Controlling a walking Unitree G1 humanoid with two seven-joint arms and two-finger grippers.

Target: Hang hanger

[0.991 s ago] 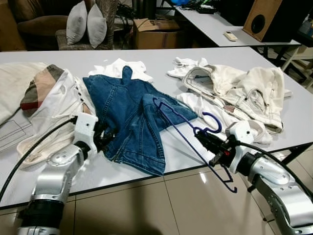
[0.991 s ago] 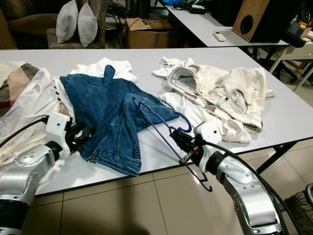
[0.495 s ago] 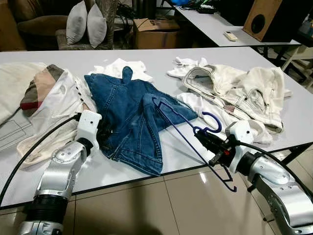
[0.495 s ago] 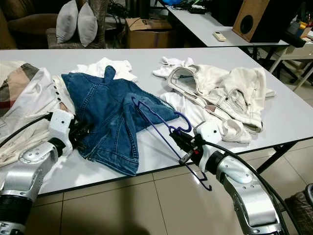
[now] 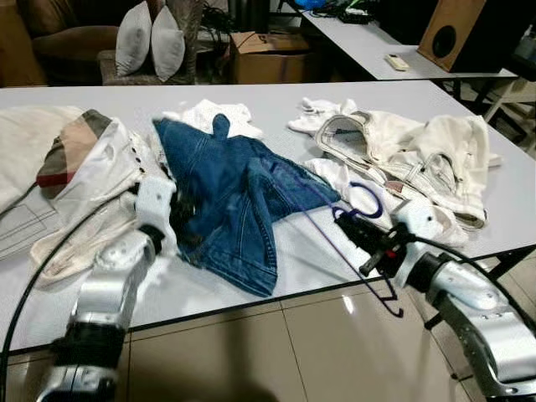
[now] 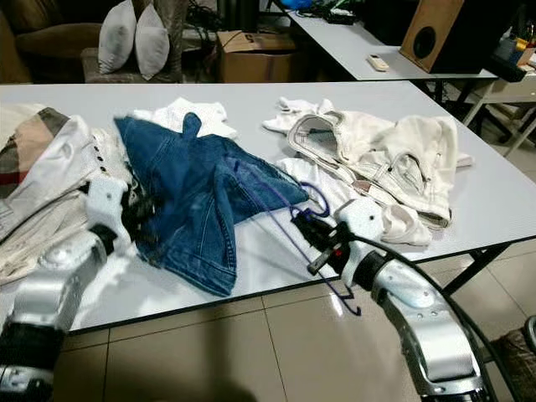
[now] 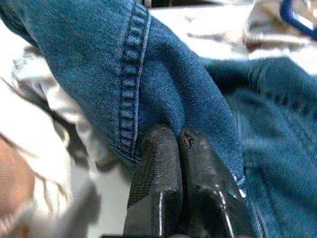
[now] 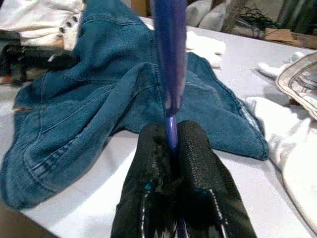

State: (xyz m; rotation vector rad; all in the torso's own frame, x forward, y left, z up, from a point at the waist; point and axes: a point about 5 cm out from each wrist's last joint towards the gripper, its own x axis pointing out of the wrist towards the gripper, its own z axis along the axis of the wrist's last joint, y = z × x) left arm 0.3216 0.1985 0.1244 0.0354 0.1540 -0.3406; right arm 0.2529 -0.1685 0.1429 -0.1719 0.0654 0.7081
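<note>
Hanger overhanging table edge

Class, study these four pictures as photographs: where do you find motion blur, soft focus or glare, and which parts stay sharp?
Left eye view: the left gripper and jeans are smeared; the pillows stay sharp; glare on the floor. Right eye view: the hanger is streaked. Left wrist view: fingers sharp, background soft. Right wrist view: hanger blurred up close.
</note>
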